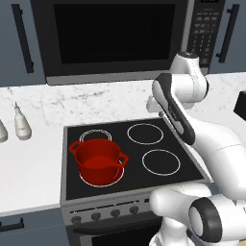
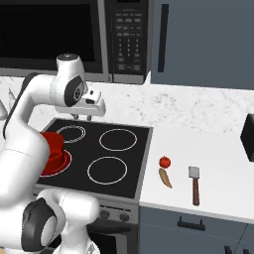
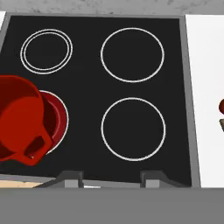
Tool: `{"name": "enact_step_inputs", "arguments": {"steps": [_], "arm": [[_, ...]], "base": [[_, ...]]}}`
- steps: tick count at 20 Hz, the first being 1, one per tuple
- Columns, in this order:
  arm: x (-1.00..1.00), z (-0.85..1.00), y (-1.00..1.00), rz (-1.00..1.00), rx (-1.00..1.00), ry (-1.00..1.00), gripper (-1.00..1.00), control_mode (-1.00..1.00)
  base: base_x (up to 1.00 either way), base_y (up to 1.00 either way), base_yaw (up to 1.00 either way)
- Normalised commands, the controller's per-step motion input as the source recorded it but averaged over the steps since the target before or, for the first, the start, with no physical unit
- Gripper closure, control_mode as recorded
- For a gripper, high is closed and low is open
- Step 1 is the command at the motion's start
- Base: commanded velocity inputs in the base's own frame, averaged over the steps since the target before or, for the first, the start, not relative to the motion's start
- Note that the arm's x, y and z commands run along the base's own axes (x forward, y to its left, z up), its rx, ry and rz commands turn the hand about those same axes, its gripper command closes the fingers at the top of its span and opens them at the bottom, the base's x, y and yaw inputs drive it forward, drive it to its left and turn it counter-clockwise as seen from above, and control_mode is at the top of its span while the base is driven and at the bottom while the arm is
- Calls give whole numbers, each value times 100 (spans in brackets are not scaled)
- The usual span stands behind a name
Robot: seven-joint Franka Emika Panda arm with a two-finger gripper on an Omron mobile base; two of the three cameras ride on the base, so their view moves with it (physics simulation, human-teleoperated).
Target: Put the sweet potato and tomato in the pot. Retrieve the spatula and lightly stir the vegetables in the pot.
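The gripper (image 2: 90, 117) hangs empty high above the stove's front part, fingers slightly apart; the pot (image 1: 98, 162) is empty, so nothing is loaded yet. Next: swing right and descend onto the tomato (image 2: 164, 161) or sweet potato (image 2: 165, 178) beside the spatula (image 2: 194, 185) on the worktop (image 2: 208, 149)

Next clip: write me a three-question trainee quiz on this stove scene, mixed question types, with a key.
1. True or false: the tomato already lies inside the pot.
2. The pot stands on which burner of the cooktop? A front left, B back right, C front right.
3. Fill in: on the counter, the sweet potato lies between the tomato and the ____ edge.

Key: 1 false, it sits on the counter right of the cooktop, with the spatula further right; 2 A; 3 front.
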Motion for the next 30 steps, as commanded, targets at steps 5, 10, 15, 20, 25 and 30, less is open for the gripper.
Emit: {"name": "enact_step_inputs", "arguments": {"steps": [5,10,15,20,25,30], "arm": [[-43,-27,-3,-2,-11,0,-100,-100],[-18,-60,-56,-3,-10,5,-100,-100],[-14,-47,-100,0,5,2,-100,-100],[1,-43,-99,0,14,6,-100,-100],[6,-37,-56,-1,8,11,-100,-100],[9,-53,-67,-1,0,13,-100,-100]], "base": [[0,0,0],[0,0,0],[0,0,0],[0,0,0],[0,0,0],[0,0,0]]}}
